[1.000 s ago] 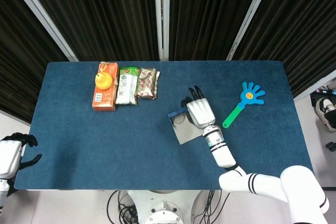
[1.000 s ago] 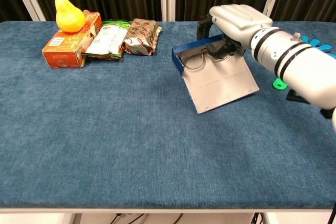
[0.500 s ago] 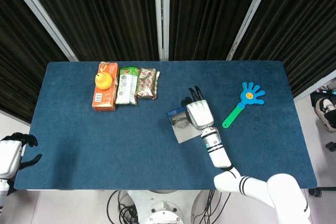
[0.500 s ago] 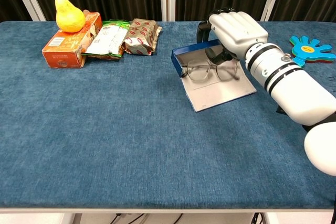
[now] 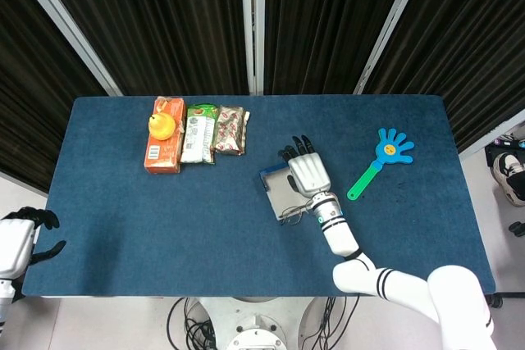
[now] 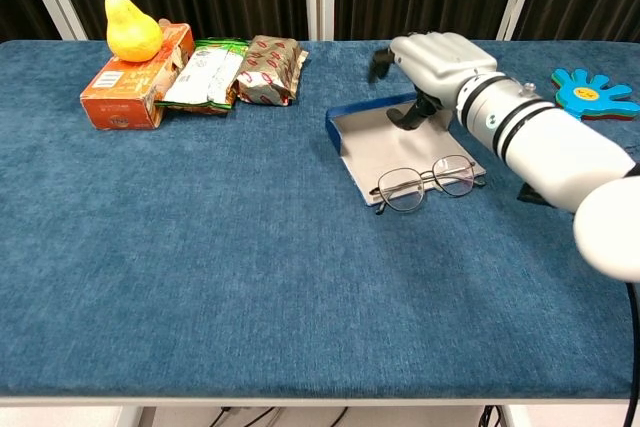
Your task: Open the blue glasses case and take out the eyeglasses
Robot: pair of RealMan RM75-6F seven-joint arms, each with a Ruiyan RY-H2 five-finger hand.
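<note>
The blue glasses case (image 6: 385, 147) lies open on the blue table, its grey inside facing up; the head view shows the case (image 5: 276, 189) right of the table's middle. The eyeglasses (image 6: 426, 180) lie folded across the case's near edge, partly on the cloth, and no hand holds them; in the head view the eyeglasses (image 5: 294, 215) show just below the case. My right hand (image 6: 436, 60) hovers over the case's far side, fingers apart, thumb pointing down at the case. My left hand (image 5: 18, 239) hangs off the table's near left corner, holding nothing.
At the back left stands an orange carton (image 6: 132, 80) with a yellow pear (image 6: 130, 29) on top, beside two snack packets (image 6: 238, 71). A blue hand-shaped clapper (image 6: 590, 93) with a green handle lies at the right, behind my right forearm.
The eyeglasses came out of the case and dropped onto its near edge. My right hand let go of them and drew back over the case, whose lid now lies flatter.
</note>
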